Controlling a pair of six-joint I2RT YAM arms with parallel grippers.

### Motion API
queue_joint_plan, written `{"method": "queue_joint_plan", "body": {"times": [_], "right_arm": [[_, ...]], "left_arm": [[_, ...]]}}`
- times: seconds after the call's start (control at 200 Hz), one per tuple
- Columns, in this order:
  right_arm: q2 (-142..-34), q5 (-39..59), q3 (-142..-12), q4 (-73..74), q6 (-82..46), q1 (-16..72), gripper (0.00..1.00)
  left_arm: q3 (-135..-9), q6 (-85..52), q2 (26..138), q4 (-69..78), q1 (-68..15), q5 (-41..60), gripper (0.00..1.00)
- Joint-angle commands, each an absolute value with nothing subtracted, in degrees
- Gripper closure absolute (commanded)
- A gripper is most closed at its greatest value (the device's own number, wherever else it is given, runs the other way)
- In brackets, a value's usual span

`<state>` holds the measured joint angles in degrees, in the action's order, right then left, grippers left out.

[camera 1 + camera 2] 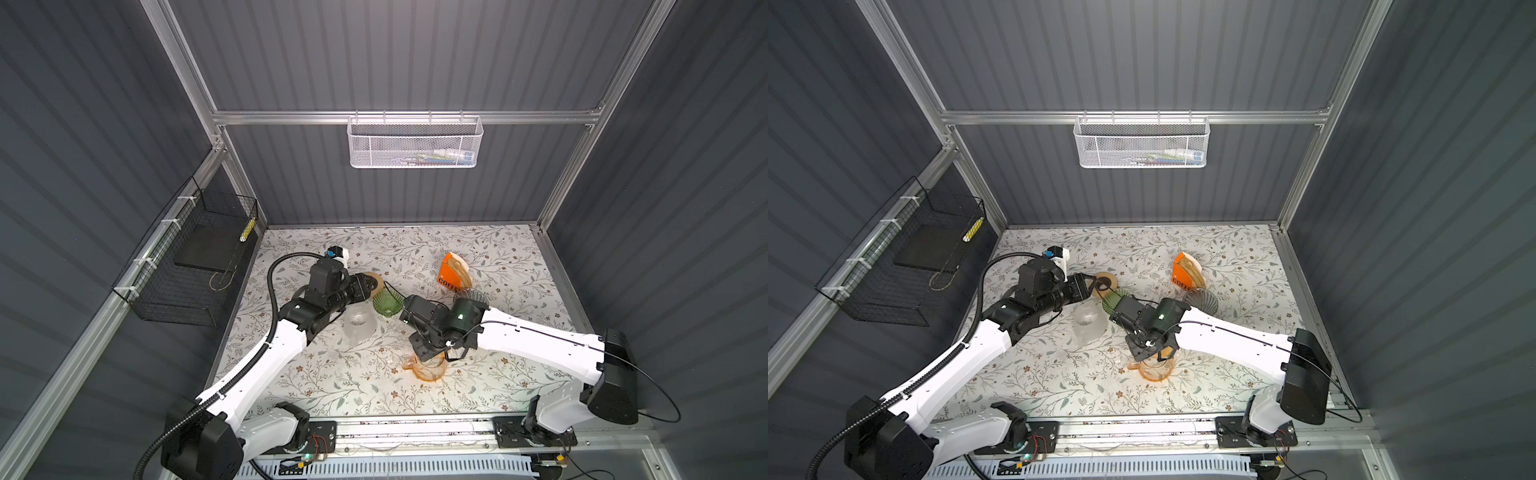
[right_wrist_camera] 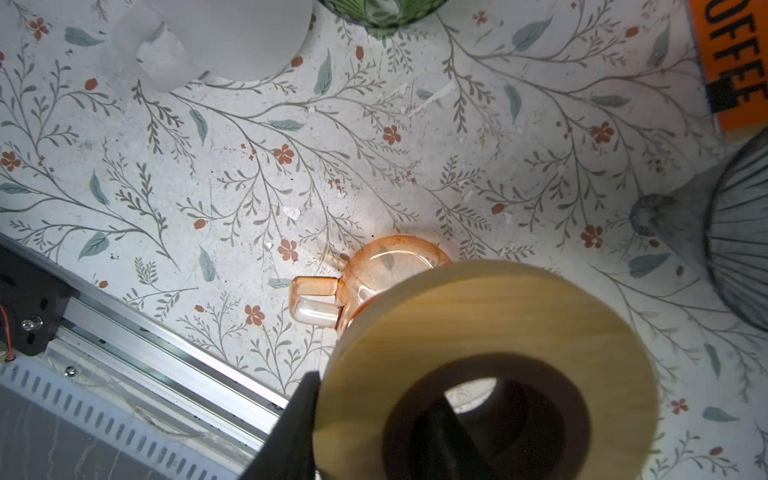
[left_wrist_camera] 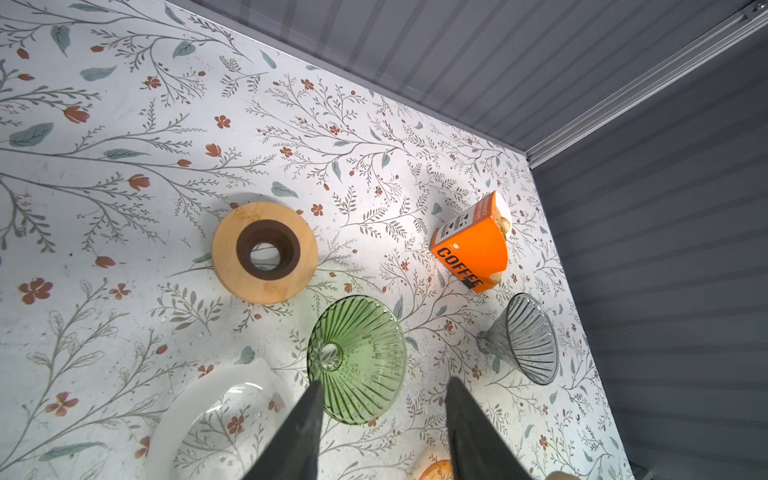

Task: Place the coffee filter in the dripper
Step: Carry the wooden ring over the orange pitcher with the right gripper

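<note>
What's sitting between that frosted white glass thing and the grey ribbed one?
A green ribbed glass dripper, shown clearest in the left wrist view.

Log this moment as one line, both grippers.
left gripper: open, empty | right gripper: shut on round wooden ring above orange glass jug | green ribbed glass dripper: no filter

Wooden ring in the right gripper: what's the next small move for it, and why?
Probably lower it onto the orange glass cup. The right gripper is shut on the wooden ring, one finger through its hole, and in the right wrist view the ring overlaps the cup's mouth, apparently not yet seated. The coffee filters sit in the orange coffee box.
</note>
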<state>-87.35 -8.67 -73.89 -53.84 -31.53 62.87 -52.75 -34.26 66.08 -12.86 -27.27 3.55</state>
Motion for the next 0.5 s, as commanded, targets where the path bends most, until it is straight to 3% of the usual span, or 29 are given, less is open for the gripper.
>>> {"method": "queue_joint_plan", "body": {"times": [0.0,0.495], "right_arm": [[-87.3,-8.1,-72.8,-54.3,-34.8,63.8,0.7],[-90.8,-6.9,-69.4,-50.9,-36.5,64.5,0.7]], "left_arm": [[-52.6,-33.8,64.5,-14.6,-26.8,2.6,0.51],[-50.2,-34.7,62.9,-14.5,-26.9,2.2,0.51]]}}
